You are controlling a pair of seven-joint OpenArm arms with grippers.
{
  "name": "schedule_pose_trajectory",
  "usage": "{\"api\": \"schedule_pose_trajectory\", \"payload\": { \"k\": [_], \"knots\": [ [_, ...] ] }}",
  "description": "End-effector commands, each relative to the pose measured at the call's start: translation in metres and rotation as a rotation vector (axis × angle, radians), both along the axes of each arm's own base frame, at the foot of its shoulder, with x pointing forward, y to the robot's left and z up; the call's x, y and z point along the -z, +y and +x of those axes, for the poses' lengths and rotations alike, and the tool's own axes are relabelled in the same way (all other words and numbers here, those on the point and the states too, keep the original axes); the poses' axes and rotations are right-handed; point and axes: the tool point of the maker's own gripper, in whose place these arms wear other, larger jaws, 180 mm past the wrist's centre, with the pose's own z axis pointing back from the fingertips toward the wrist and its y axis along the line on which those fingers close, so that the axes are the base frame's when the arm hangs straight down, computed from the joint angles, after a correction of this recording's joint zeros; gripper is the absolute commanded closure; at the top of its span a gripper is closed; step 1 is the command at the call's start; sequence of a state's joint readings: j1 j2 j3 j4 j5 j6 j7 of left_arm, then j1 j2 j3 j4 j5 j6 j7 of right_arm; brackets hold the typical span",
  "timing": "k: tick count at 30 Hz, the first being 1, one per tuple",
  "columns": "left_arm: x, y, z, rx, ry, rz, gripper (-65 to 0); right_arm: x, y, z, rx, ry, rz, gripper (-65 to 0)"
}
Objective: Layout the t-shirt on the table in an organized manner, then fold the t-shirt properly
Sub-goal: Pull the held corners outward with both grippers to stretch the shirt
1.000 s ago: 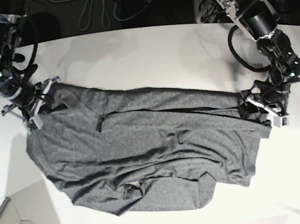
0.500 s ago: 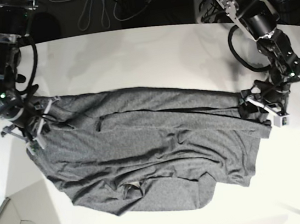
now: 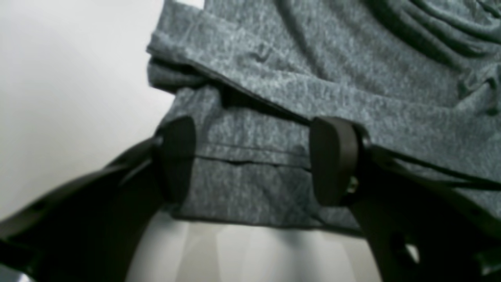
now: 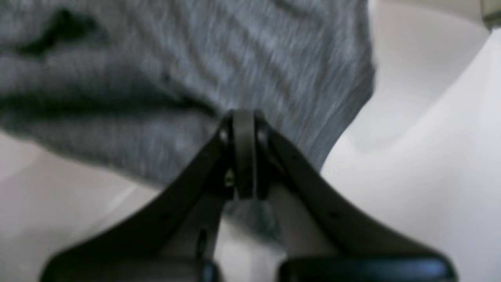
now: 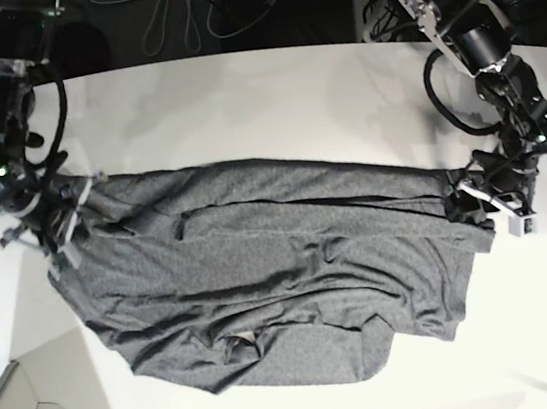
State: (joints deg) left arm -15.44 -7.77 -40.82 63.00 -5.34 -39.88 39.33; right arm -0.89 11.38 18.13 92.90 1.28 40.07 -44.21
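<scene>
T-shirt (image 5: 262, 267) cloth is pinched in the right tool (image 4: 243, 156), whose jaws are pressed flat together on a fold of the grey knit; in the base view that tool (image 5: 62, 220) sits at the shirt's left end, low over the white table (image 5: 270, 104). From that grip the fabric runs away from the tool in soft ridges, blurred in the right wrist view.

At the opposite end the left tool (image 3: 250, 160) stands wide, its two dark pads straddling a hemmed edge of the shirt (image 3: 313, 78). The cloth lies between the pads but neither pad is closing on it, so I judge that nothing is held there. In the base view this tool (image 5: 490, 198) rests at the shirt's right end, on or just above the layered edge.

Between the two tools, the shirt lies on the middle of the table as a long, rumpled band. Its long axis runs from one tool to the other, slanting slightly downward toward the left tool's side. The lower portion bulges toward the camera and carries several creases, with a folded lump near the bottom edge.

The coming move turns on that axis: each arm is at its own end of the shirt, so spreading it flat likely needs the left tool to close on the hem beneath it, then both to draw apart along the shirt's length
</scene>
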Motion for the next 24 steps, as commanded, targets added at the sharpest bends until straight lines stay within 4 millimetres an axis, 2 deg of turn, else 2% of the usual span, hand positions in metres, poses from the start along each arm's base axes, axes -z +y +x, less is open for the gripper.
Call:
{"api": "schedule_pose_trajectory", "payload": {
  "k": [1, 5, 7, 10, 12, 17, 19, 24],
  "knots": [
    [-0.019, 0.005, 0.014, -0.006, -0.065, 0.005, -44.2, -0.007, -0.003, 0.005, -0.004, -0.028, -0.001, -0.7],
    [-0.022, 0.004, 0.017, -0.006, -0.073, 0.004, -44.2, 0.013, -0.006, 0.000, 0.014, 0.024, 0.026, -11.6],
    [-0.026, 0.005, 0.021, -0.005, -0.081, 0.006, -44.2, 0.016, -0.016, -0.003, 0.035, 0.036, 0.021, -15.1],
    [-0.027, 0.006, 0.023, -0.007, -0.083, 0.006, -44.2, 0.018, -0.030, -0.005, 0.082, 0.023, 0.039, -15.6],
    [-0.021, 0.004, 0.022, -0.007, -0.068, -0.010, -44.3, 0.020, -0.037, -0.007, 0.103, 0.022, 0.045, -15.8],
    [-0.014, 0.000, 0.025, -0.007, -0.050, -0.041, -44.3, 0.024, -0.058, -0.023, 0.169, 0.038, 0.042, -16.4],
    [-0.013, -0.001, 0.025, -0.007, -0.047, -0.043, -44.3, 0.026, -0.062, -0.028, 0.181, 0.045, 0.039, -16.4],
    [-0.017, 0.006, 0.025, -0.013, -0.054, -0.031, -44.3, 0.024, -0.064, -0.027, 0.181, 0.040, 0.035, -16.4]
  ]
}}
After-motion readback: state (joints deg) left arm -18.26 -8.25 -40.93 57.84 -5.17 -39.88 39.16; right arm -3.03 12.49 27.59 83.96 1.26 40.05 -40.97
